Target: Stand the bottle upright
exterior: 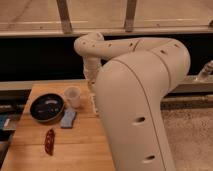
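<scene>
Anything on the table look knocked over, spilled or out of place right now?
Nothing spilled. The cup stands upright beside the dark bowl, with the blue sponge and a red-brown item lying flat on the table. The bottle is mostly hidden behind the arm, so its pose can't be judged.

The robot's large white arm (pixel 142 105) fills the middle and right of the view and hides the right part of the wooden table (pixel 75 142). The gripper sits at the arm's far end, just left of its bulk near the table's back edge, partly in sight. The bottle is mostly hidden behind the arm. The table's bottom edge is cut off by the frame. The contents of the dark bowl (pixel 47 107) are too blurred to tell
</scene>
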`<state>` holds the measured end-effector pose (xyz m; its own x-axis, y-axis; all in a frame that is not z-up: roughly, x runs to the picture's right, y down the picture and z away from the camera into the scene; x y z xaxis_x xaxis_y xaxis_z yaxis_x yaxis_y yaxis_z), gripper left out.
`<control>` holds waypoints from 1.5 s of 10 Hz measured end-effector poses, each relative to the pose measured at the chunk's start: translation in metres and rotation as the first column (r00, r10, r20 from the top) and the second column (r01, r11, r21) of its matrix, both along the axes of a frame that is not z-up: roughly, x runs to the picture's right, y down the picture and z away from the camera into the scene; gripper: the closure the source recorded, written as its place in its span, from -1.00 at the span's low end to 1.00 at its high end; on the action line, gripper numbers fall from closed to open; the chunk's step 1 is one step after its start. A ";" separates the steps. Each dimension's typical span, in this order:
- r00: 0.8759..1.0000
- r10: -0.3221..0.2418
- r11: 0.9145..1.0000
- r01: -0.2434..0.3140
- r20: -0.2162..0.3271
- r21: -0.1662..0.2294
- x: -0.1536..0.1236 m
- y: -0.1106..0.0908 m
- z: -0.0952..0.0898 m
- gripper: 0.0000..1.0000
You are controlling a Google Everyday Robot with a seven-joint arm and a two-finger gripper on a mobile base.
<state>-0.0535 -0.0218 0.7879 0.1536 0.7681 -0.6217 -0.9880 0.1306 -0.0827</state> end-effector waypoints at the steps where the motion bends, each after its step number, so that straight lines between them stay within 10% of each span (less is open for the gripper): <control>1: 1.000 0.001 1.000 -0.001 -0.004 0.001 0.001 -0.001 0.003 1.00; 15: 0.997 0.056 0.998 -0.057 0.057 0.020 -0.002 -0.001 0.037 1.00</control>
<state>-0.0557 -0.0224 0.8247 0.1441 0.7897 -0.5963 -0.9876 0.0769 -0.1367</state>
